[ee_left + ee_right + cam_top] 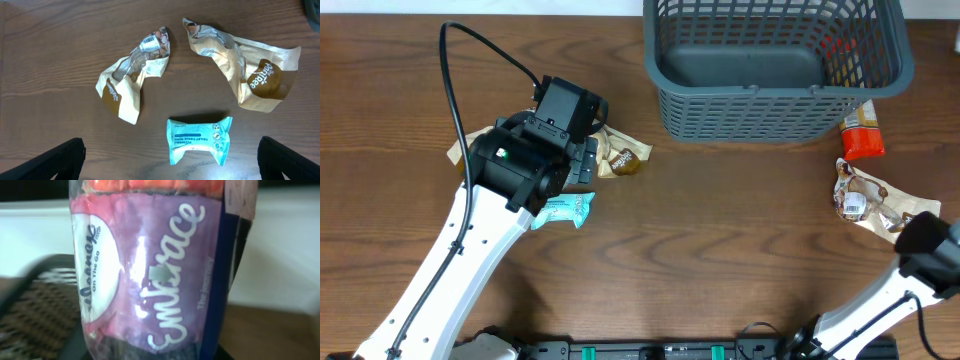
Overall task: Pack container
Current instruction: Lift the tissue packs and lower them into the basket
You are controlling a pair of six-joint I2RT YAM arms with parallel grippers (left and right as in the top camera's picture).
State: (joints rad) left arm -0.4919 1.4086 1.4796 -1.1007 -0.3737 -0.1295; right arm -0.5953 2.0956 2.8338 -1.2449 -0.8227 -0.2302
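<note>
Dark grey-blue slotted plastic basket [760,115] stands upright at the far edge of the wooden counter [720,230], right of centre, long axis left-right, mouth upward. Left hand [170,160] spread wide; right hand [160,352] clamps a purple tissue packet [150,270].

The left arm [470,240] reaches up from the counter's near edge, and its black wrist [535,150] is well left of the container [760,112]. The left hand [172,160] points down with its fingers [57,160] spread wide. The right arm [875,297] is raised, near-right of the container. A packet [150,265] is held in the right hand's fingers.
</note>
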